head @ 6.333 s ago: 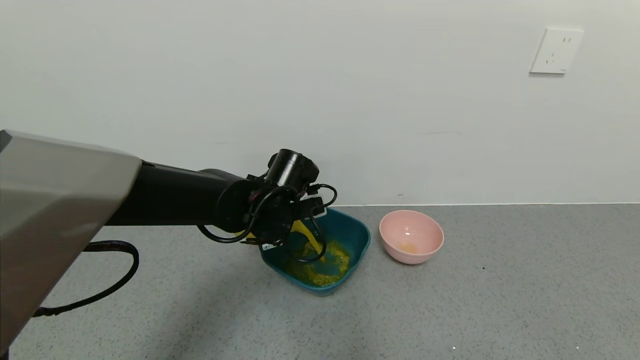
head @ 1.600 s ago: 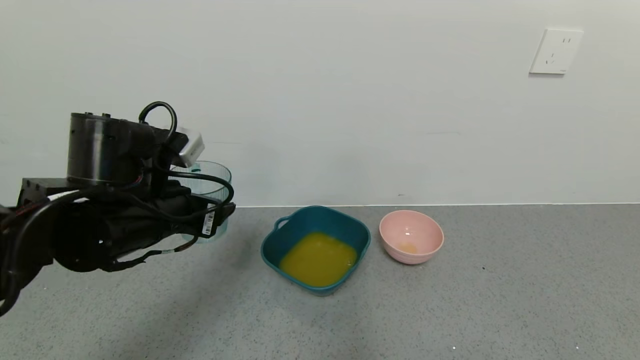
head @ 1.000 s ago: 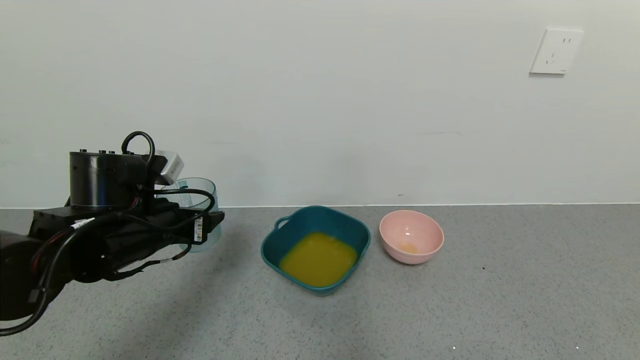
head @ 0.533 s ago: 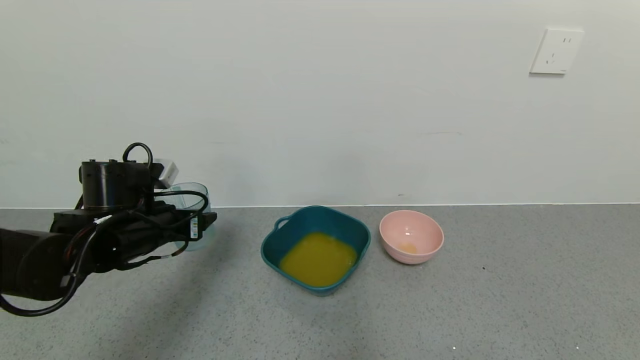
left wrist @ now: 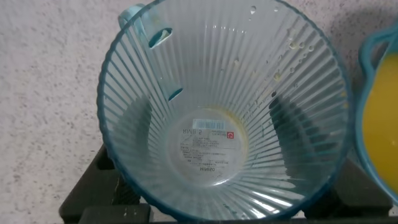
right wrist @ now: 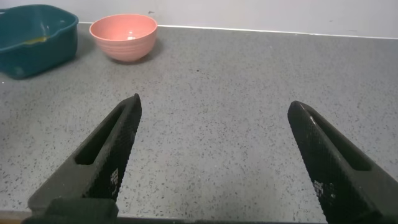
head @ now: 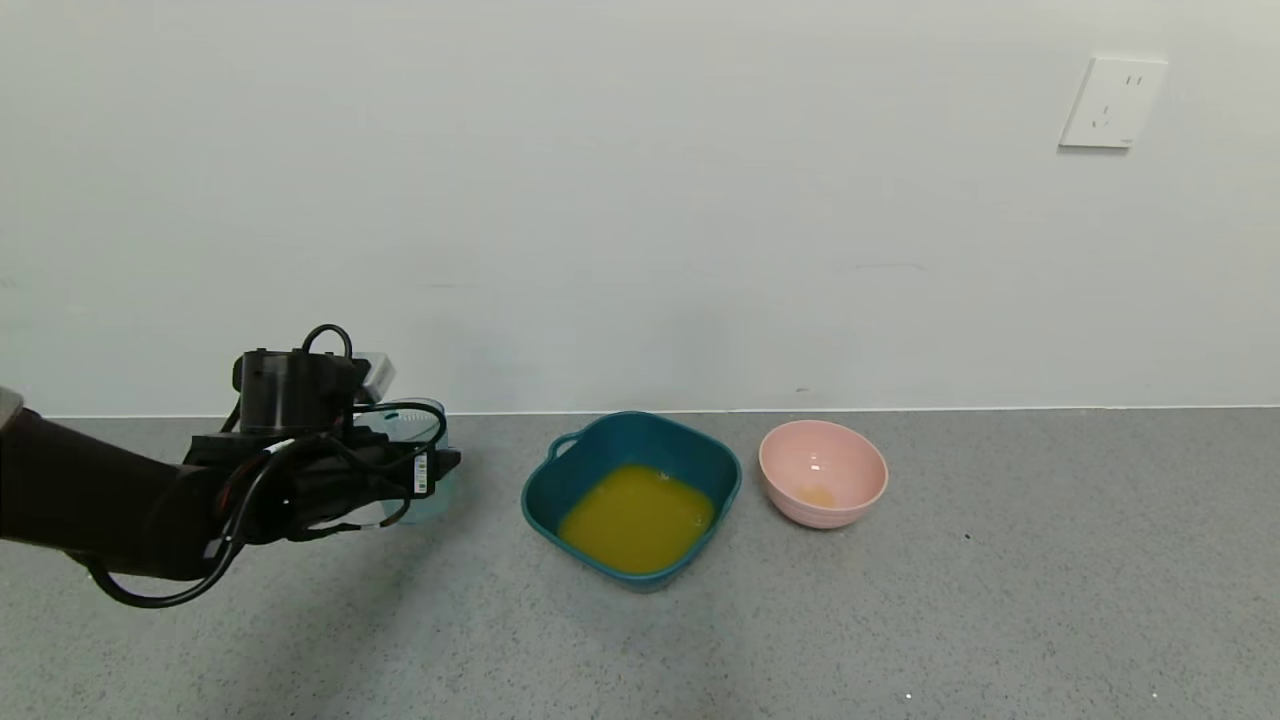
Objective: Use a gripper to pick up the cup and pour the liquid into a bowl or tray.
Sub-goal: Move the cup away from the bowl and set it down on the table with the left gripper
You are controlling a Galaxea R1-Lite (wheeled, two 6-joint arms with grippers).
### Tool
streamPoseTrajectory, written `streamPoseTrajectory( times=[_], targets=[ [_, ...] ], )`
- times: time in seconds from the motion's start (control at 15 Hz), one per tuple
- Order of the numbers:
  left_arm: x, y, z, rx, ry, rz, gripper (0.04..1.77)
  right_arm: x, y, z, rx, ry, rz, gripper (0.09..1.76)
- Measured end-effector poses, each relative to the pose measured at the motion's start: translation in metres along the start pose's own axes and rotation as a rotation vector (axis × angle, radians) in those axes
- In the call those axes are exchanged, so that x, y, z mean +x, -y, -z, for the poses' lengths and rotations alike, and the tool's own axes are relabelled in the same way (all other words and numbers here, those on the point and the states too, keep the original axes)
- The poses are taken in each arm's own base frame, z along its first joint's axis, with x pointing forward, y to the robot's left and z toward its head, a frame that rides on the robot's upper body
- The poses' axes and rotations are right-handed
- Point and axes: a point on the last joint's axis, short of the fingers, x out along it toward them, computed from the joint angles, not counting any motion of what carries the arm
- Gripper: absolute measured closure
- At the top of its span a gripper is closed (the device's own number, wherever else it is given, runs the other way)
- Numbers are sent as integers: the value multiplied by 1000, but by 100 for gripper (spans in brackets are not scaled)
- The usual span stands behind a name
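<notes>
Your left gripper [head: 430,470] clamps the emptied cup [head: 420,465] upright, left of the basin [head: 725,470] holding the juice [head: 635,520]. Pouring looks done; next, release gently. Right gripper [right wrist: 214,155] idle, spread.

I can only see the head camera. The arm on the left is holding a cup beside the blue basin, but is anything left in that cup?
Observer: In the left wrist view, the cup is nearly empty: only droplets cling to its ribbed wall, and a printed label shows through its base.
Operator: Where did the juice end up?
Observer: That view catches the juice inside the blue basin, right beside the cup.
Operator: And the robot's other arm?
Observer: In the right wrist view, the right gripper is open above bare counter, apart from the pink bowl and the blue basin.
</notes>
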Motion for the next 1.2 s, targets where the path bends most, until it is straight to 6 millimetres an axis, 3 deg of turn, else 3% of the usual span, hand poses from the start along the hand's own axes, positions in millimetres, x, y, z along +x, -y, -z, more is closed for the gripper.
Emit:
streamPoseTrajectory(
  times=[0.6, 1.0, 1.2],
  targets=[
    [29, 4, 18, 5, -82, 17, 50, 0, 0, 0, 0, 0, 0, 14],
    [38, 5, 24, 5, -104, 13, 50, 0, 0, 0, 0, 0, 0, 14],
    [39, 5, 25, 6, -109, 13, 34, 0, 0, 0, 0, 0, 0, 14]
  ],
)
